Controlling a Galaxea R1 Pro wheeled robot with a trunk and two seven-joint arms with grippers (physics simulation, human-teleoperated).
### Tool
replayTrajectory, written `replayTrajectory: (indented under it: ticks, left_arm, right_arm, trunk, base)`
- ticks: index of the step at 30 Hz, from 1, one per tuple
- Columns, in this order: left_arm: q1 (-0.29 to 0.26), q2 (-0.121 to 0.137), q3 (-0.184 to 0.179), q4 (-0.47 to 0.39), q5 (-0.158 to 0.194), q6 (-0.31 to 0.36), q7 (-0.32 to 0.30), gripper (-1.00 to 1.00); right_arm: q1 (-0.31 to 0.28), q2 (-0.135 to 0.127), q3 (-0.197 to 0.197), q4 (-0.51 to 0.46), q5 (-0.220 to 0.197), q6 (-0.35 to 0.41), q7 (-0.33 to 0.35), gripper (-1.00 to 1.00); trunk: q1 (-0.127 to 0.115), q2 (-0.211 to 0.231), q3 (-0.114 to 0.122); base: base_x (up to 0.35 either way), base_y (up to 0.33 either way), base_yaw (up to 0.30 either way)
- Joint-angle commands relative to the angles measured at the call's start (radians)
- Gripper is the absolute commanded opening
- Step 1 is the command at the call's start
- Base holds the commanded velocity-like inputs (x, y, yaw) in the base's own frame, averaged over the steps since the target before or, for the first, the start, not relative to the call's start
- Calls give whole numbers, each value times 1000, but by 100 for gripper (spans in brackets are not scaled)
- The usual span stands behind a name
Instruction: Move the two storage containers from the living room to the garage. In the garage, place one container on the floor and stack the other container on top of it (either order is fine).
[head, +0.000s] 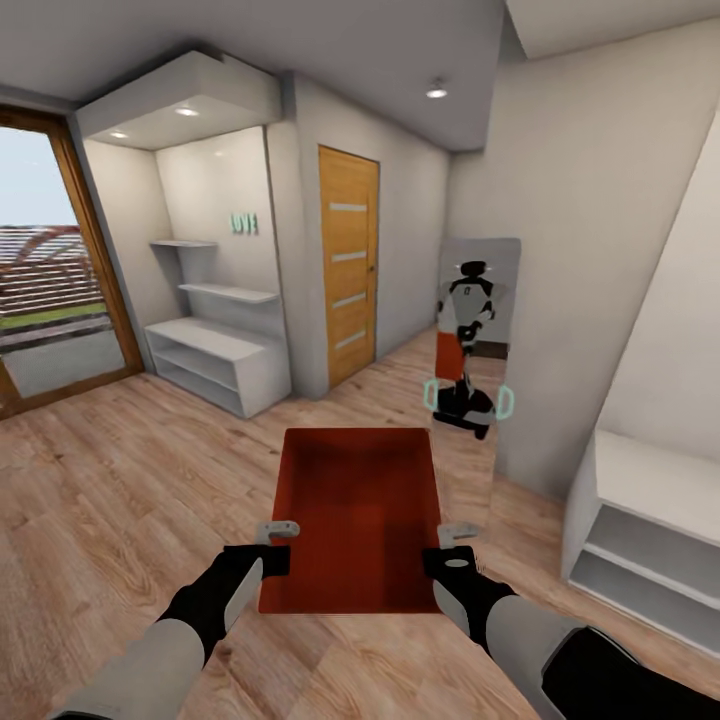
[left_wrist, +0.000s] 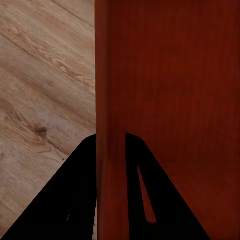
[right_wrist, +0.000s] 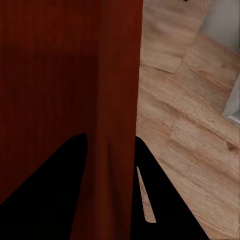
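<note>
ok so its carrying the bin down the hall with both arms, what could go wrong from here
The red-orange container is held only by its two long walls: the left gripper and right gripper each pinch one thin wall, so it could slip or tilt if either arm drifts. Ahead, the wooden door looks closed, with both grippers occupied. The white shelf unit stands close on the right, so a turn could clip it.

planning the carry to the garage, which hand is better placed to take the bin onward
Neither alone. The left hand grips the bin's left wall and the right hand its right wall, level with each other. Judging by that even hold, both should probably carry it toward the wooden door.
</note>
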Motion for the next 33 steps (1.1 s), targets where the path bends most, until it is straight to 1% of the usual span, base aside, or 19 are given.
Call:
replayTrajectory:
  ticks: [1, 24, 33]
  left_arm:
    - [-1, -6, 0, -6, -17, -33, 13, -100]
    - [-1, -6, 0, -6, -16, -33, 13, -100]
    - [-1, -6, 0, -6, -16, -33, 12, -100]
  right_arm:
    - [0, 0, 10, 4, -27, -2, -95, -100]
    - [0, 0, 10, 4, -27, -2, -95, -100]
    - [-1, 0, 10, 4, -27, -2, -95, -100]
  trunk:
    - [1, -1, -2]
    - [1, -1, -2]
    - [1, -1, -2]
  base:
    - [322, 0, 264]
    - [322, 0, 267]
    - [322, 0, 43]
